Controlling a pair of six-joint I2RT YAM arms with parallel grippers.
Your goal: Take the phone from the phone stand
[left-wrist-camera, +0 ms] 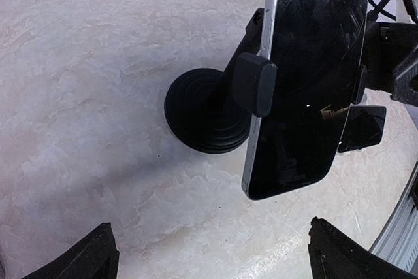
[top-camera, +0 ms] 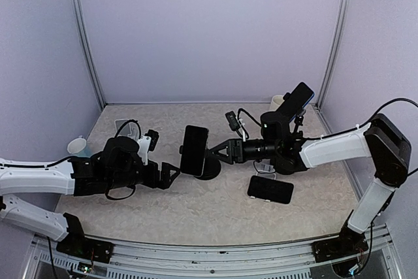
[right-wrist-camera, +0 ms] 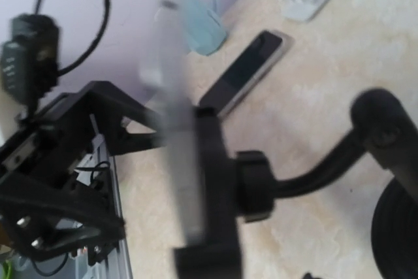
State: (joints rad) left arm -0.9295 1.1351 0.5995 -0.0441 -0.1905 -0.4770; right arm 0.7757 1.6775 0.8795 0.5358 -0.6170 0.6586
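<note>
Top external: phone [top-camera: 194,150] upright, clamped in the black phone stand [top-camera: 210,170] at mid-table [top-camera: 196,217]. Left gripper [top-camera: 171,176] sits just left of it, not touching. The left wrist view shows its fingers [left-wrist-camera: 91,256] spread wide, empty, facing the screen. Right gripper [top-camera: 219,151] sits close behind the stand's cradle; it is part open. Second phone [top-camera: 270,189] lies flat to the right.

Pale marbled tabletop [top-camera: 196,217] carries: black phone stand [top-camera: 213,172] on round base, centre; dark spare phone [top-camera: 270,189] lying flat near its right; pale blue cup [top-camera: 77,146] at left edge.
</note>
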